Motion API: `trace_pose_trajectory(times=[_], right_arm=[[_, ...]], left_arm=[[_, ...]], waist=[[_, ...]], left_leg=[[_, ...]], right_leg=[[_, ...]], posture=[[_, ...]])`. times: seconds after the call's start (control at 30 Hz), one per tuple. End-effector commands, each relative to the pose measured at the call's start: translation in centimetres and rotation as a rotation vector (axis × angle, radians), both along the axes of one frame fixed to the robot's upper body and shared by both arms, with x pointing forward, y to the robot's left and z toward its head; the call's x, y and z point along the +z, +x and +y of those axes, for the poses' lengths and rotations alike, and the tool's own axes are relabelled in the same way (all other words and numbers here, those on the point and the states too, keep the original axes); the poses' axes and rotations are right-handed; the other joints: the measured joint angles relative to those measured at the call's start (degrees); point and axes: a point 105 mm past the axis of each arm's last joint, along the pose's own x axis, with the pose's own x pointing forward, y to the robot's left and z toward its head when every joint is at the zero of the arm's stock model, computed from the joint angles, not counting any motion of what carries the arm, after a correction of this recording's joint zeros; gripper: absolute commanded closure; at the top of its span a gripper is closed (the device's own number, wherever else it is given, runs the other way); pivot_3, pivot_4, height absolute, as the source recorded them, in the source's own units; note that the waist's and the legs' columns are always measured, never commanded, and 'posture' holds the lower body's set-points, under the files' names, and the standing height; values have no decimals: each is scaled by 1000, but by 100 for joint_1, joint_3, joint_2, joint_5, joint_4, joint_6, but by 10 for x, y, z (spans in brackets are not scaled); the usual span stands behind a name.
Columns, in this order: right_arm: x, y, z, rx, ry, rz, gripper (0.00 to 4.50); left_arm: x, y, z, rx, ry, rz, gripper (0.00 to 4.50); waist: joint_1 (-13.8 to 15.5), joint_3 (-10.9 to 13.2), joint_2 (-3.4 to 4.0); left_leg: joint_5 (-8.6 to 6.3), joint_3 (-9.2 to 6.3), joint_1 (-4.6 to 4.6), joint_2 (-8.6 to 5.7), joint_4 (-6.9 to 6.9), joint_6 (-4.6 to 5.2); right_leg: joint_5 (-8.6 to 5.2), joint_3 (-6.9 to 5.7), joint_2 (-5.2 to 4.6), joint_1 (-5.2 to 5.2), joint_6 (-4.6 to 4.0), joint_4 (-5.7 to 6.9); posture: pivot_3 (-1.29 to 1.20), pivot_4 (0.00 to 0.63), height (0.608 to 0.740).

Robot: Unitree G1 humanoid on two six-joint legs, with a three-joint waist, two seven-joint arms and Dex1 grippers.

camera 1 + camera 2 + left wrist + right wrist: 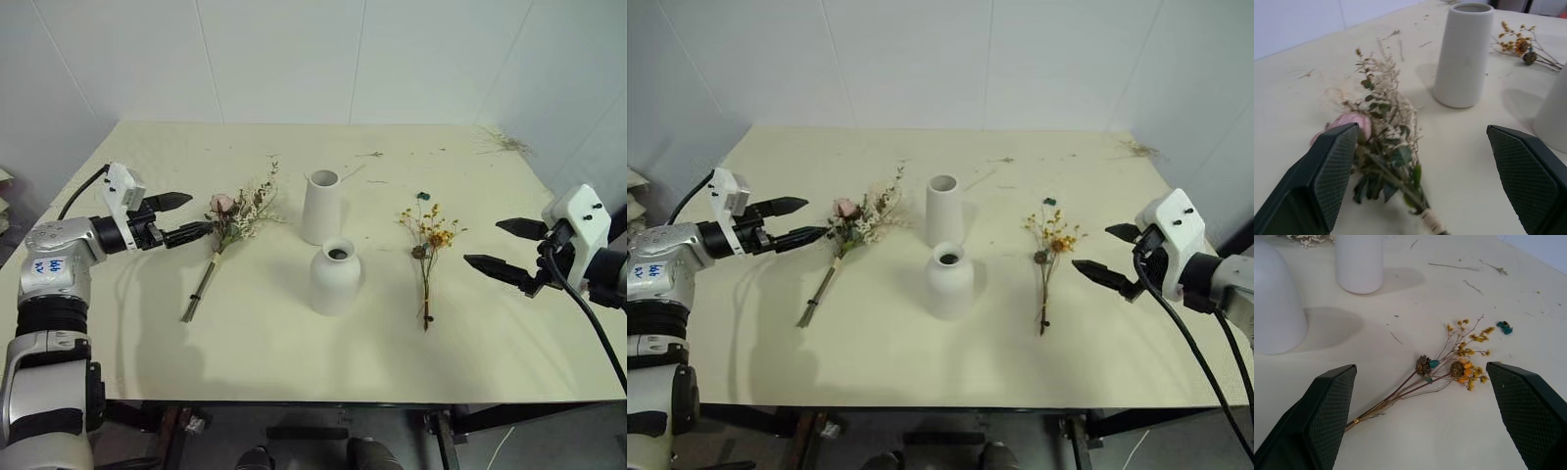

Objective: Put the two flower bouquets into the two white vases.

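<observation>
We find both vases upright at the middle of the table (147,352): the tall vase (321,207) behind, the round vase (335,277) just in front. The rose bouquet (233,219) lies flat to their left, its stems toward the near edge. The yellow bouquet (428,245) lies flat to their right. Our left gripper (182,216) is spread wide and empty, its fingertips at the rose bouquet's blooms. Our right gripper (502,245) is likewise spread and empty, near the yellow bouquet.
</observation>
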Motion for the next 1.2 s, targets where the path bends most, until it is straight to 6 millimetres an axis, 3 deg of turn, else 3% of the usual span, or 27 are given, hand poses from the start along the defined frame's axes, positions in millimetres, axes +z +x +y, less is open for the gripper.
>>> trace_pose_trajectory(times=[0.03,0.4,0.57,0.67,0.77,0.83,1.2], right_arm=[[18,-9,0,-15,7,-73,0],[15,-9,13,-57,71,-33,0],[-15,6,20,-169,100,133,0],[-36,30,-1,-365,100,194,0],[-40,48,-6,-457,137,216,0],[-44,54,4,-446,157,265,0],[-56,65,27,-435,118,415,0]], left_arm=[[11,-4,0,-36,5,-44,33],[16,-12,-12,-179,-60,-72,33],[21,-14,-7,-177,-75,-99,33],[28,-21,-10,-199,-101,-121,33],[32,-28,-6,-200,-114,-138,33],[27,-33,-2,-190,-110,-113,33],[27,-55,8,-165,-98,-100,33]], waist=[[-4,0,0],[12,0,0],[-9,0,0],[4,0,0],[0,2,1],[-9,2,2],[-8,2,3]], left_leg=[[0,0,0,0,0,0],[0,-1,0,0,7,0],[0,-1,4,2,7,1],[-1,-1,0,1,7,2],[-1,2,-5,-1,12,1],[-1,1,-2,0,7,2],[-5,0,-5,2,-3,9]], right_leg=[[0,0,0,0,0,1],[1,0,0,3,-1,1],[0,1,0,3,-5,4],[0,0,0,2,-5,3],[7,4,-2,1,-3,-6],[5,2,-1,-1,-7,-1],[-3,1,-1,-9,-9,4]], posture=[[0,150,740],[0,150,740],[0,150,740],[0,150,740],[0,150,740],[0,150,740],[0,150,740]])
